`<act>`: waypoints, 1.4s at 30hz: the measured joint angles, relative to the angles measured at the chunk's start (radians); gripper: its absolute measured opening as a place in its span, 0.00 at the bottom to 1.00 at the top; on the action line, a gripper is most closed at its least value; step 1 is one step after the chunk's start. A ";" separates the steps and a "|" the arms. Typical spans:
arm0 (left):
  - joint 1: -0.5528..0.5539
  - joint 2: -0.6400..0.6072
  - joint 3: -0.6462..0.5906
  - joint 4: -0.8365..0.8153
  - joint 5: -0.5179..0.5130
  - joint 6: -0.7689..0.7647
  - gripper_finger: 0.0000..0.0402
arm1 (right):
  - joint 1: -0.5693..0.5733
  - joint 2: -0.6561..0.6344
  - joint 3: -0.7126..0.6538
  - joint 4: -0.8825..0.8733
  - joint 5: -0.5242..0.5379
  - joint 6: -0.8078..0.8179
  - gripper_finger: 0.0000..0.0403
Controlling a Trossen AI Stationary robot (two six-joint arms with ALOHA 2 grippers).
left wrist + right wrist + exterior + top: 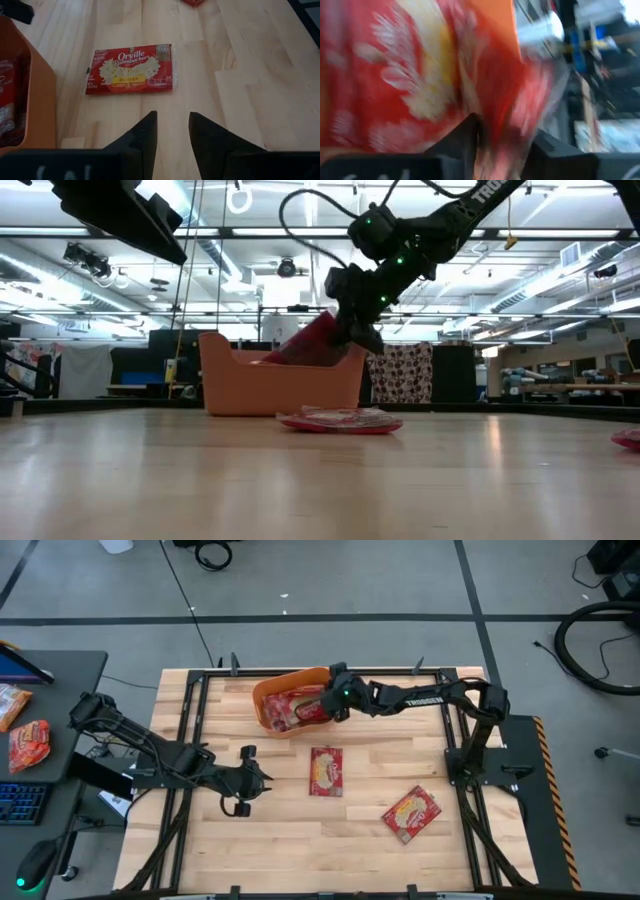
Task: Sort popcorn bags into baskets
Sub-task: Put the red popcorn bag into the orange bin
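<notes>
The orange basket [268, 698] sits near the table's far edge and holds red popcorn bags [283, 712]. My right gripper [334, 706] is over the basket's right rim, opening around a red popcorn bag [308, 340] that slants down into the basket [270, 385]. One bag [326, 771] lies flat at mid-table, another [411, 812] toward the near right. My left gripper [262, 780] hovers open, left of the middle bag [130, 70], its fingers pointing at it and touching nothing. My right gripper [506, 127] has the popcorn bag's upper right end between its two parted fingers. The fingers come slanting down from the table's right. The bag is tilted, its lower end [275, 356] dipping behind the basket's wall; whether it rests inside cannot be told.
The table has a black frame along its left and right sides [185, 730]. Off the table's left, a dark desk [60, 680] carries more red packets [28, 743] and a keyboard. Bare wood lies along the near edge, between the two loose bags.
</notes>
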 joint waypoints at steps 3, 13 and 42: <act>0.000 0.000 0.000 0.000 0.000 -0.013 0.29 | 0.027 0.000 0.000 -0.002 0.118 -0.005 0.33; 0.000 0.000 0.000 0.007 -0.001 -0.019 0.29 | 0.105 -0.002 0.001 -0.051 0.280 0.046 0.35; 0.000 0.001 0.000 -0.023 -0.034 -0.024 0.29 | 0.132 -0.058 0.002 0.230 -0.310 0.042 0.01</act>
